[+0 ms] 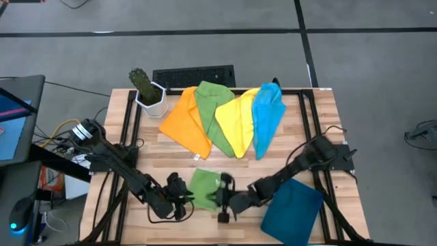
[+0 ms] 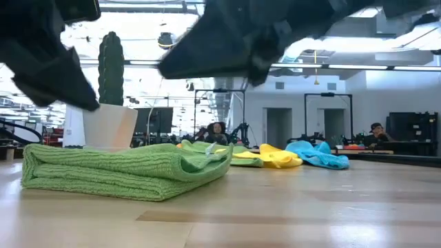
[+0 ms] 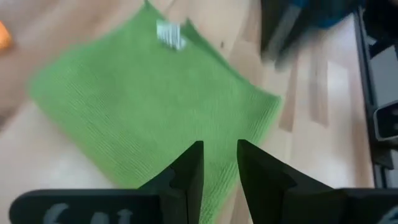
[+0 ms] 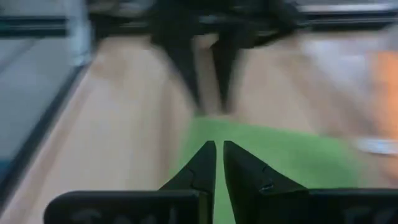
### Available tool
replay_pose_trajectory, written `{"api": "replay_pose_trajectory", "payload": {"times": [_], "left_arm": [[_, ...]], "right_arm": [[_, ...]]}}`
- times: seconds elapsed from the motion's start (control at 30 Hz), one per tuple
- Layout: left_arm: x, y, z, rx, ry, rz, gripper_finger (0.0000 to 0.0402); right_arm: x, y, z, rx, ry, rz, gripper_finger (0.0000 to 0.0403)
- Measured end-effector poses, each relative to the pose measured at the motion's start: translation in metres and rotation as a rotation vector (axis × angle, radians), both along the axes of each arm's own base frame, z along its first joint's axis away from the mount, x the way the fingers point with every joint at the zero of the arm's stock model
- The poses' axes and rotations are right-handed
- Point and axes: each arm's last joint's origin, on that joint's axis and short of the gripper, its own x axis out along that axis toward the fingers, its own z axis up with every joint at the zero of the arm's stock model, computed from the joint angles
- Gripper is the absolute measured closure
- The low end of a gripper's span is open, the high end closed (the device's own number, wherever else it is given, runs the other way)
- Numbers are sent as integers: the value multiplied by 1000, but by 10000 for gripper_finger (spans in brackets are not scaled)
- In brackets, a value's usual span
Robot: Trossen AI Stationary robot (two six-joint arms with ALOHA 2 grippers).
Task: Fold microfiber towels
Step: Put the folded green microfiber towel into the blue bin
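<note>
Low view: folded green towel (image 2: 124, 171) lies nearest, on the bench (image 2: 289, 207). High view: left end effector (image 1: 179, 198) and right end effector (image 1: 224, 208) flank it, equally near. Wrist views: both narrowly parted, gripping nothing

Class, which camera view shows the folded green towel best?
The left wrist view: the folded green towel fills it, tag visible. The high view shows it small between the arms, the low view only edge-on, the right wrist view just one blurred part.

I work in an open-plan lab: beyond my bench (image 2: 289, 207) stand metal rig frames (image 2: 329, 114), monitors (image 2: 412, 127), ceiling strip lights (image 2: 331, 67) and seated people (image 2: 375, 134).
</note>
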Motion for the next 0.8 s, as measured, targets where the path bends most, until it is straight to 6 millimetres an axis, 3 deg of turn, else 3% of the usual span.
{"api": "replay_pose_trajectory", "payload": {"times": [0.13,0.23,0.43,0.57,0.8], "left_arm": [[-3,4,6,54,-9,8,313],[-4,6,5,105,-1,11,313],[-6,13,1,162,55,16,313],[-9,15,-1,191,92,14,313],[-13,19,0,188,119,41,313]], "right_arm": [[-5,-43,24,-41,154,-69,324],[-2,-75,39,37,207,-71,281],[12,-119,22,188,305,-50,167],[24,-129,3,208,352,-77,137],[52,-115,-18,158,430,-6,137]]}}
